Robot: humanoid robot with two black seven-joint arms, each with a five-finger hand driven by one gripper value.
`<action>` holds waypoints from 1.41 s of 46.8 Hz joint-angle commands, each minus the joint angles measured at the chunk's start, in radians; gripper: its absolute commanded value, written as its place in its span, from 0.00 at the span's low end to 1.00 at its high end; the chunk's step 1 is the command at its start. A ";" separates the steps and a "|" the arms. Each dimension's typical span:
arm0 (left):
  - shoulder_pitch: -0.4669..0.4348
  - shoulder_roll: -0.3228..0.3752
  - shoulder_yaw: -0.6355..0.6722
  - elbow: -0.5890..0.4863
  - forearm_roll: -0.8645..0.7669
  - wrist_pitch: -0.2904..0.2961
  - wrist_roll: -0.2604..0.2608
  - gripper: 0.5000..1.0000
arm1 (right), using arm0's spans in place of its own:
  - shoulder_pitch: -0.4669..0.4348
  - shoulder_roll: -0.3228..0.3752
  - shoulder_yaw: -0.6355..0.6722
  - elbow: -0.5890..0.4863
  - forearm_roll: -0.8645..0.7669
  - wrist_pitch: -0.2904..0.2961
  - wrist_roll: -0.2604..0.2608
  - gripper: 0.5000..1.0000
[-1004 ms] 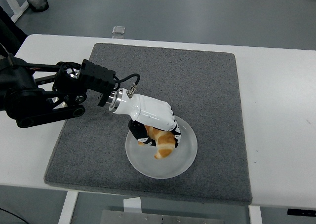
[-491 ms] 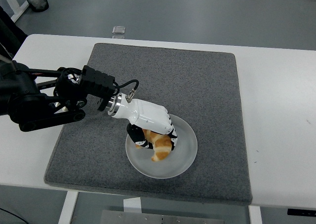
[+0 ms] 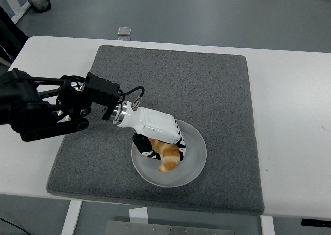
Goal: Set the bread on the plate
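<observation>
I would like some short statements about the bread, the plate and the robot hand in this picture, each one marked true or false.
1. The left robot hand is closed around the bread. True.
2. The bread is above the plate. True.
3. The plate stands directly on the white table. False: it stands on the grey mat that covers the table's middle.
4. The right robot hand is reaching for the plate too. False: no right arm is in view.
5. The bread is a dark brown square slice. False: it is a golden, curved piece like a croissant.
</observation>
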 commanded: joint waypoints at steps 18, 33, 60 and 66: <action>-0.040 0.011 -0.053 -0.002 -0.350 -0.007 -0.003 0.99 | 0.000 0.000 0.000 0.000 0.000 0.000 0.000 0.90; -0.050 0.003 -0.292 0.168 -0.918 -0.012 0.008 0.99 | -0.002 0.000 0.000 0.000 0.000 0.000 0.000 0.90; 0.048 0.043 -0.320 0.308 -1.763 0.098 0.187 0.99 | 0.000 0.000 0.000 0.000 0.000 0.000 0.000 0.90; 0.101 0.055 -0.368 0.308 -1.898 0.094 0.187 0.99 | 0.000 0.000 0.000 0.000 0.000 0.000 0.000 0.90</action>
